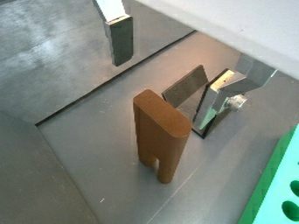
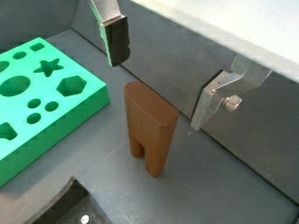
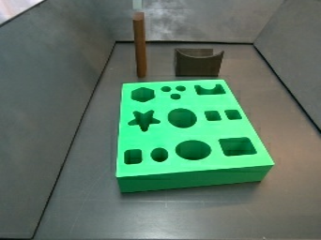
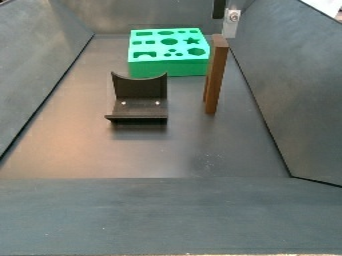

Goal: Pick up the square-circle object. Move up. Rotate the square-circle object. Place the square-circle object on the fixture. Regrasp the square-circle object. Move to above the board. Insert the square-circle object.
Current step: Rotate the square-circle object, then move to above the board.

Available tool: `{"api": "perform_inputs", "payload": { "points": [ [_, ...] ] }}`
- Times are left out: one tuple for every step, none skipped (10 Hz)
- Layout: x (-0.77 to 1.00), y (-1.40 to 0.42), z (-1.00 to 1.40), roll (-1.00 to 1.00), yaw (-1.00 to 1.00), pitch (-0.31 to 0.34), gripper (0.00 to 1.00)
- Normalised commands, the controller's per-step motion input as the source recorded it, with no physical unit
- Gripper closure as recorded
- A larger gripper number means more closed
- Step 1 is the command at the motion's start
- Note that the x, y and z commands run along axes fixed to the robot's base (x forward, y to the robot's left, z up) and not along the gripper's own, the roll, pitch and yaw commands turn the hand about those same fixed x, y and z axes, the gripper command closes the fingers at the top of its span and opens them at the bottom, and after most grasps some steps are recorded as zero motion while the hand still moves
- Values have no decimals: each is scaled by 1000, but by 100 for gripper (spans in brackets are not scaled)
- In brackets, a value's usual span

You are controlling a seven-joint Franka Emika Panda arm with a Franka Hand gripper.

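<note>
Since the square-circle object stands upright on the floor on its two prongs, its long axis runs straight up toward the pincer, which hangs right above it. In both wrist views the pincer's flat silver fingers sit spread wide apart with nothing between them, one to each side of the piece's rounded top, not touching it. So it's open and empty, and I'd guess a straight drop down is all the pick needs. Going farther out in a side view, the fixture sits just beside the piece, and the board lies beyond both.
</note>
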Motion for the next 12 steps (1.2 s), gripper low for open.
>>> {"api": "perform_inputs", "payload": {
  "points": [
    [10,1,-1000,19,-95,25,0],
    [20,2,-1000,11,-67,-7,0],
    [15,4,-907,0,-56,-21,0],
    [10,4,-746,-11,-48,-35,0],
    [7,4,-580,-23,-42,-47,0],
    [6,3,-366,-38,-35,-56,0],
    [11,4,-212,-49,-30,-55,0],
    [0,0,0,-63,-24,-45,100],
    [137,-169,1000,-261,-206,457,100],
    [133,-165,1000,-260,-195,465,100],
    [134,-144,1000,-245,-155,413,100],
    [130,-134,1000,-229,-121,318,100]
  ]
}}
